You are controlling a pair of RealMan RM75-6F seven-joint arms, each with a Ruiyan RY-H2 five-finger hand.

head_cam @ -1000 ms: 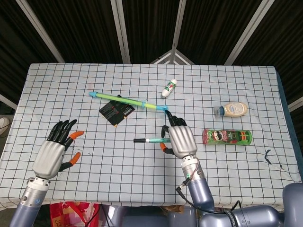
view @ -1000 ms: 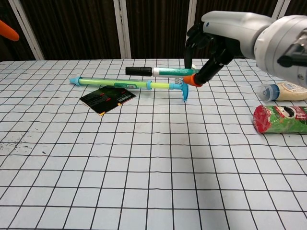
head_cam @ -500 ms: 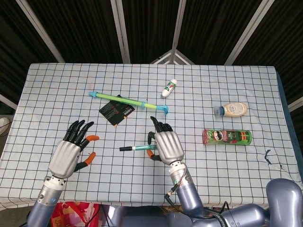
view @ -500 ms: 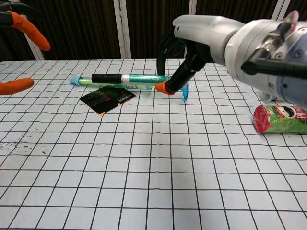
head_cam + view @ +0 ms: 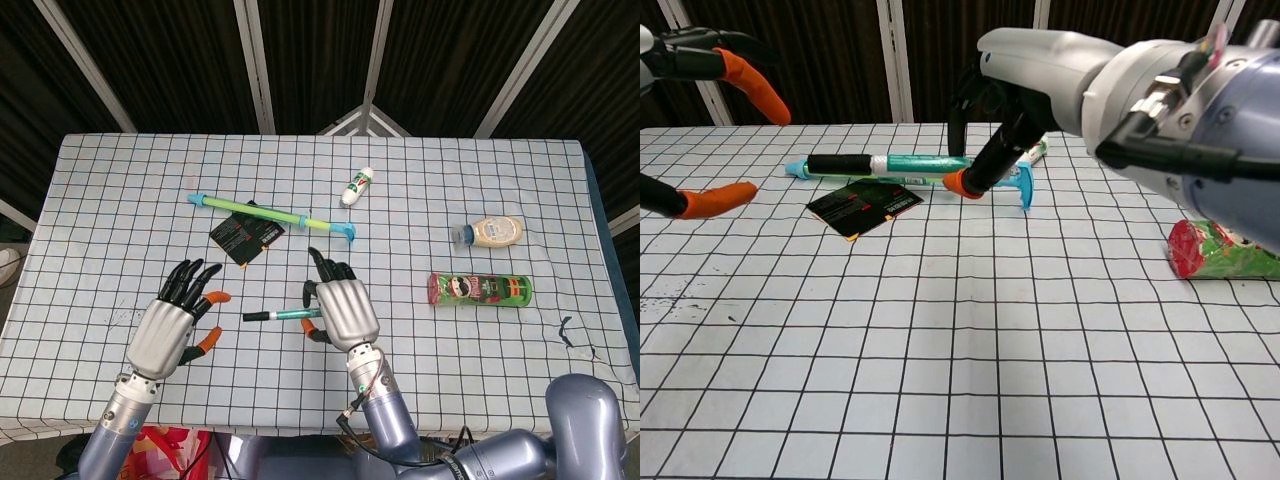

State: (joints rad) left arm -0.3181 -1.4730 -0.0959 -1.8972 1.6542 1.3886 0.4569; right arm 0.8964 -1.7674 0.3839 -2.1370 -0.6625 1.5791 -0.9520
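Observation:
My right hand (image 5: 337,308) grips a teal pen with a black cap (image 5: 272,315), held level above the table and pointing left; the chest view shows the same pen (image 5: 885,163) in that hand (image 5: 1025,95). My left hand (image 5: 176,325) hovers open a short way left of the pen's cap, fingers spread, holding nothing. In the chest view only part of it shows at the left edge. Behind the pen lie a long green and blue toy water pump and a black card (image 5: 246,236).
A small white tube (image 5: 356,186) lies at the back centre. At the right lie a mayonnaise-type squeeze bottle (image 5: 490,232) and a green crisps can (image 5: 480,289) on its side. The checked cloth (image 5: 120,190) covers the whole table.
My right hand has carried the pen left and nearer to me. My left hand has moved right towards it, fingers staying spread.

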